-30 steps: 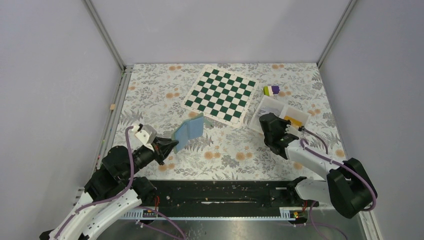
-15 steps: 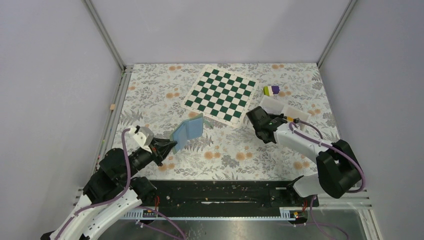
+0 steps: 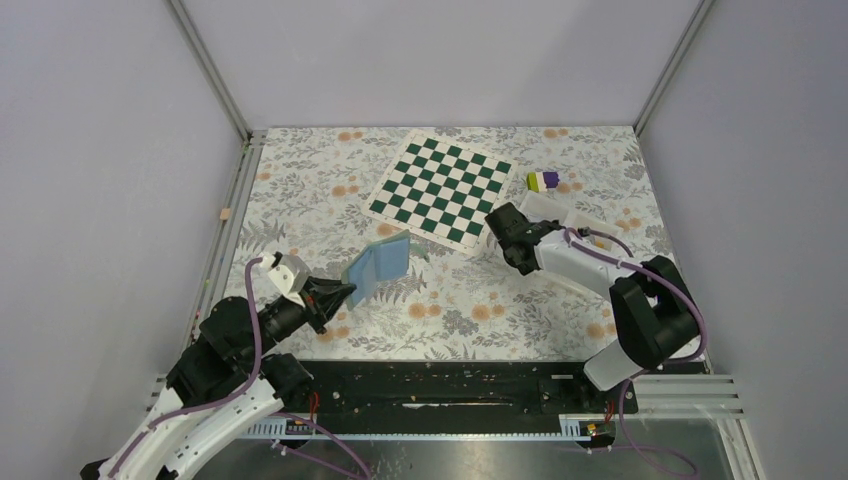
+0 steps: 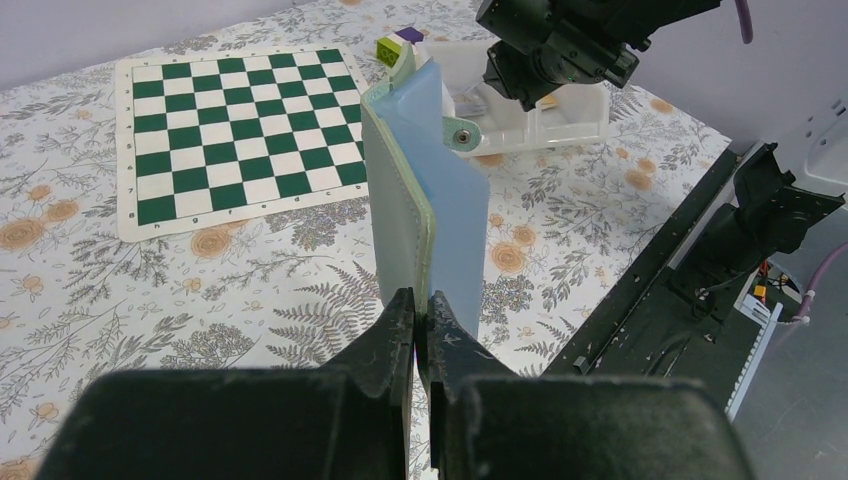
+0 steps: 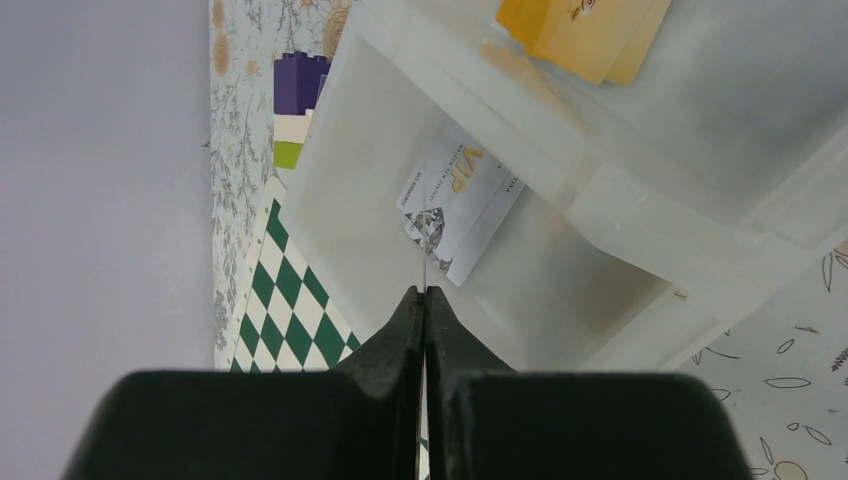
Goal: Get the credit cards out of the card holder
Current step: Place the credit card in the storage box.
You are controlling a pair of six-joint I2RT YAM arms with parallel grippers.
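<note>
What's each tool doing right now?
Left tool: closed on the card holder, pinching its lower edge.
Right tool: closed on a thin card, seen edge-on.

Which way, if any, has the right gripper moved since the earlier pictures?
Yes. Seen from above, the right gripper has moved left and forward, nearer the right corner of the chequered mat.

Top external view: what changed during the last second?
The right fingers, shut, stayed over the white tray while the hand behind them swung left and forward. The left fingers stay shut on the card holder, unmoved.
</note>
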